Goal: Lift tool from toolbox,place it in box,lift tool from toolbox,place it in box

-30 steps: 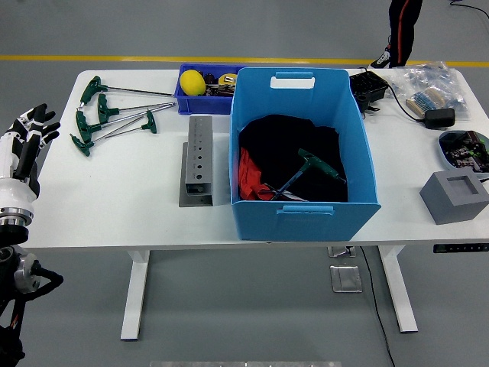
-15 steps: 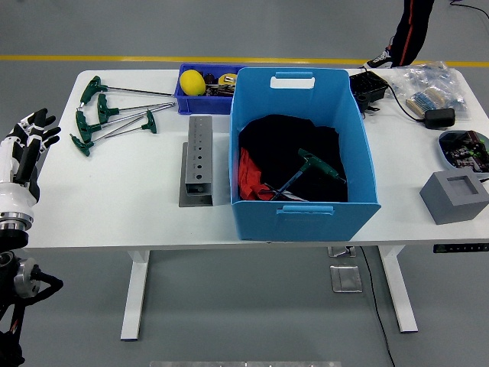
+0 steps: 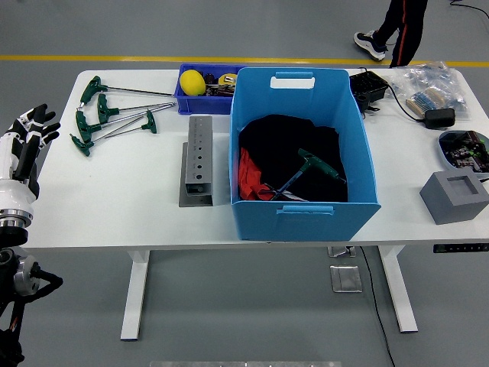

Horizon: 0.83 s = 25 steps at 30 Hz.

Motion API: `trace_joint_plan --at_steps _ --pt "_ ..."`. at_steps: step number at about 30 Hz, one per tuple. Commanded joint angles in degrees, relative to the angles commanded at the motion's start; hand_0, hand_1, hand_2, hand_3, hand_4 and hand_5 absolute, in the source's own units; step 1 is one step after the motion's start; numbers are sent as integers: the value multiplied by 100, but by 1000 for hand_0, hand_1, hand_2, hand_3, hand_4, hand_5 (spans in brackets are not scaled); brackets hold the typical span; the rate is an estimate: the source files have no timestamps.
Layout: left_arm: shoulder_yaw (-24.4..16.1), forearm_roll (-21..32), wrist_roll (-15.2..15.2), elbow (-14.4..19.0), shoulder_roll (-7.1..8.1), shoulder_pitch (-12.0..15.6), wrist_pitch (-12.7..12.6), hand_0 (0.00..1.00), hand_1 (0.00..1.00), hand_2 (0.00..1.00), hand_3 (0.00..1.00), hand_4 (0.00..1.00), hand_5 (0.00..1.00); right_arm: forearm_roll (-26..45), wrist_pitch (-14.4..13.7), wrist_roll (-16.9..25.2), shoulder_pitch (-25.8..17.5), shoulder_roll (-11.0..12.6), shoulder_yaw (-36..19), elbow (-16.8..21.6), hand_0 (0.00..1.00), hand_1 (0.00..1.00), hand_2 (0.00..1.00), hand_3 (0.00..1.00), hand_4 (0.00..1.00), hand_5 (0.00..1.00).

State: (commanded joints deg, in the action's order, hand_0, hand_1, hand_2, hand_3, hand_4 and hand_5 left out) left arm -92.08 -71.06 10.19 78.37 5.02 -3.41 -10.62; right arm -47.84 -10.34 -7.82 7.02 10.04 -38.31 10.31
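Note:
Several green T-handle hex keys (image 3: 107,115) lie loose on the white table (image 3: 114,191) at the far left. A grey metal tool holder (image 3: 198,160) with a row of holes stands beside the big blue box (image 3: 302,149). Inside the box one green T-handle tool (image 3: 309,168) rests on black and red cloth. My left hand (image 3: 27,141) hovers off the table's left edge, fingers spread, holding nothing, well short of the hex keys. The right arm does not show.
A small blue bin (image 3: 205,82) with a yellow ball (image 3: 192,82) sits behind the holder. At the right are a grey block (image 3: 454,196), a bowl of parts (image 3: 464,147), a black tray (image 3: 369,88) and bagged items (image 3: 429,84). A person's legs (image 3: 390,30) stand beyond the far edge.
My left hand dipped slightly and came back up a little, staying off the left edge. The person's feet at the top have shifted left.

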Motion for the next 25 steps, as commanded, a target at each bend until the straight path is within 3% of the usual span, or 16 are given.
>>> trace_joint_plan --at_steps 25 --pt "-208 -237 -63 112 -75 -41 18 730 732 806 784 886 788 104 -4 32 127 28 49 0 623 608 692 536 787 573"
